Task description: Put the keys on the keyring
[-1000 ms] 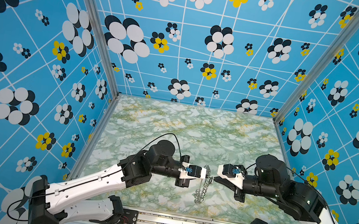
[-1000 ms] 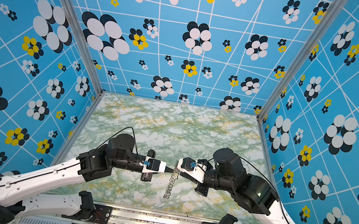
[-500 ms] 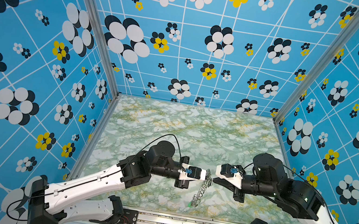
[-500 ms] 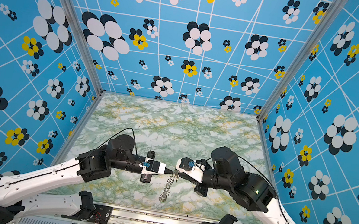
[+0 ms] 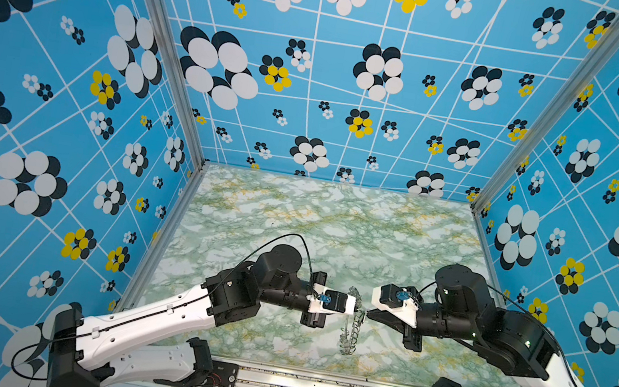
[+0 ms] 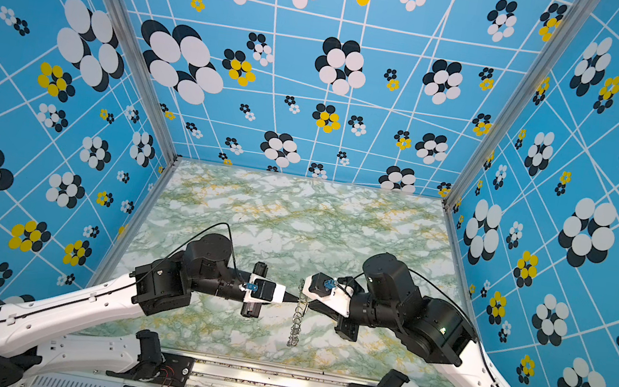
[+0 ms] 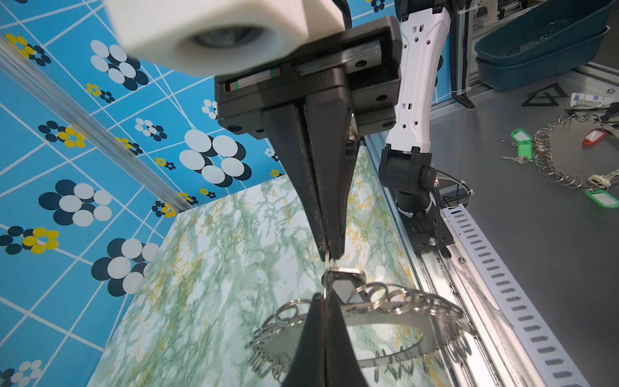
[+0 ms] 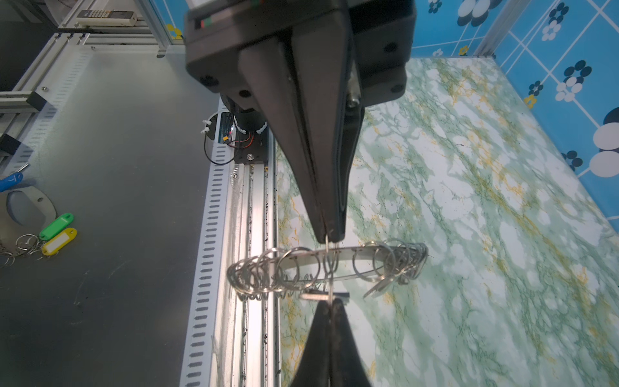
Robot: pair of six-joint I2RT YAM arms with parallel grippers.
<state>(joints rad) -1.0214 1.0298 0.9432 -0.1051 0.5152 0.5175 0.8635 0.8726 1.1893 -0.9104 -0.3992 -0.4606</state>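
The keyring [image 5: 350, 327] [image 6: 296, 323], a flat grey metal ring edged with many wire loops, hangs on edge above the marbled table near its front, between the two arms. My left gripper [image 5: 358, 314] [image 7: 324, 296] and right gripper [image 5: 365, 317] [image 8: 330, 301] meet tip to tip at its upper rim. Each is shut on a thin wire loop there. The wrist views show the keyring's band [image 7: 385, 316] [image 8: 358, 251] and the opposite gripper's tips. Of the keys, only a small flat tag [image 7: 345, 284] [image 8: 321, 296] shows against that loop; its colour is unclear.
The green marbled table [image 5: 295, 221] is walled by blue flowered panels on three sides, with a metal rail [image 5: 311, 384] along its front edge. Outside the cell, a grey bench holds another ringed disc [image 7: 569, 150] with green and red tags, dark bins [image 7: 536, 50], and green and yellow tags [image 8: 57, 222].
The hanging keyring has swung a little: its lower end drifted left, then back right. Both grippers stay shut and almost where they were.
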